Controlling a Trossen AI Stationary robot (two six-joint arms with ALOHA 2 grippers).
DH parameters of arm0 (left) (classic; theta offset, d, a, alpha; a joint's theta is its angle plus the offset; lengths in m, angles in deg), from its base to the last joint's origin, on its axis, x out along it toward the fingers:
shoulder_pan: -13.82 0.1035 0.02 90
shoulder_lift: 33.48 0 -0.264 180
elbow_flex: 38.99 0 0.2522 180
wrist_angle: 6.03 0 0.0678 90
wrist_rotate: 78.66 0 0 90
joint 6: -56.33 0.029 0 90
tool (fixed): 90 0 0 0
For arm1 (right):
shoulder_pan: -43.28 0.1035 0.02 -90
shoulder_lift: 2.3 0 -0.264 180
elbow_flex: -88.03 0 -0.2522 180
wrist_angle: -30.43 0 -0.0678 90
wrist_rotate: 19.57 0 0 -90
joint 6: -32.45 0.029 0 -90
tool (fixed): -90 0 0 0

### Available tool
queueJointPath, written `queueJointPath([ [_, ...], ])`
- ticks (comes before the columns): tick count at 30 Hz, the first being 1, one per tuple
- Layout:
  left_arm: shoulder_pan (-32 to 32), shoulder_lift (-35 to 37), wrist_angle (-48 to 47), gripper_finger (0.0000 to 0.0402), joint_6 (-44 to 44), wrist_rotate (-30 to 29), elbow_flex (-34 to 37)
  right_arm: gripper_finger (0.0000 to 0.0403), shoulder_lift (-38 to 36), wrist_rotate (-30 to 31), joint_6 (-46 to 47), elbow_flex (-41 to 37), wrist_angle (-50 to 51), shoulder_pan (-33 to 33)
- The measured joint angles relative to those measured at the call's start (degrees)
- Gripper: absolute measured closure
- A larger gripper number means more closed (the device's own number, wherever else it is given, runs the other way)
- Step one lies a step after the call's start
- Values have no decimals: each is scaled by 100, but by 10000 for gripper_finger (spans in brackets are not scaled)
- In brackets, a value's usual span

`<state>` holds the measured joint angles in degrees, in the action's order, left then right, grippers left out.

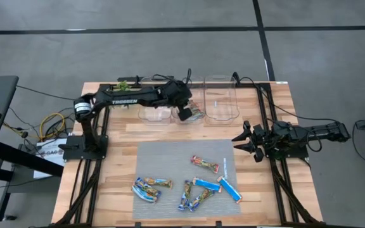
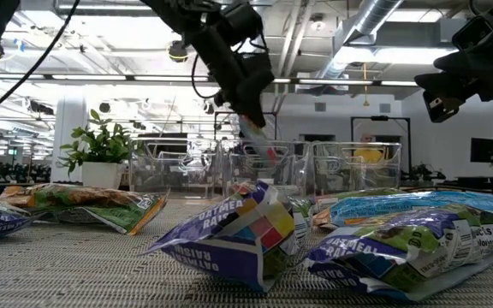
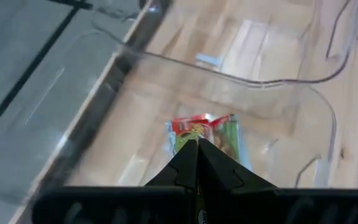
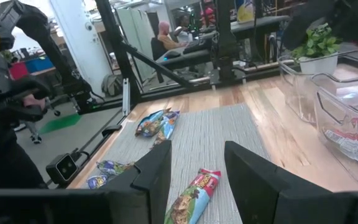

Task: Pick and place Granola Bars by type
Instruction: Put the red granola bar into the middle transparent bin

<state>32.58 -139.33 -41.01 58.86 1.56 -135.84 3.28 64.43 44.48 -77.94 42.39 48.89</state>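
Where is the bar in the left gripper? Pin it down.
High view: the red-green bar hangs from the shut left gripper over the middle clear bin, at the table's far edge.

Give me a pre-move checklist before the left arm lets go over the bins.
1. Left gripper shut on the red-green bar: ok.
2. Bar over the middle clear bin, not the bin to either side: ok in the high view.
3. Bar low enough to drop cleanly: cannot tell; the low view shows it hanging around rim height.
4. Same type already in that bin: cannot tell.
5. Right gripper open, parked at the mat's right edge, clear of the bins: ok.
6. Bars left to sort on the mat: not ok, several remain.
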Motion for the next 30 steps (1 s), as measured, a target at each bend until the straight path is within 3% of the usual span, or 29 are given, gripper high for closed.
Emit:
queueJointPath([
  [13, -13, -130, 159, 396, -11, 158, 4, 260, 1, 5, 0, -1, 5, -1],
  [23, -22, -128, 124, 297, -205, 331, 4, 261, 1, 5, 0, 1, 6, 0],
  [30, -172, -11, 257, 277, -210, 336, -97, 260, 0, 6, 0, 1, 7, -1],
])
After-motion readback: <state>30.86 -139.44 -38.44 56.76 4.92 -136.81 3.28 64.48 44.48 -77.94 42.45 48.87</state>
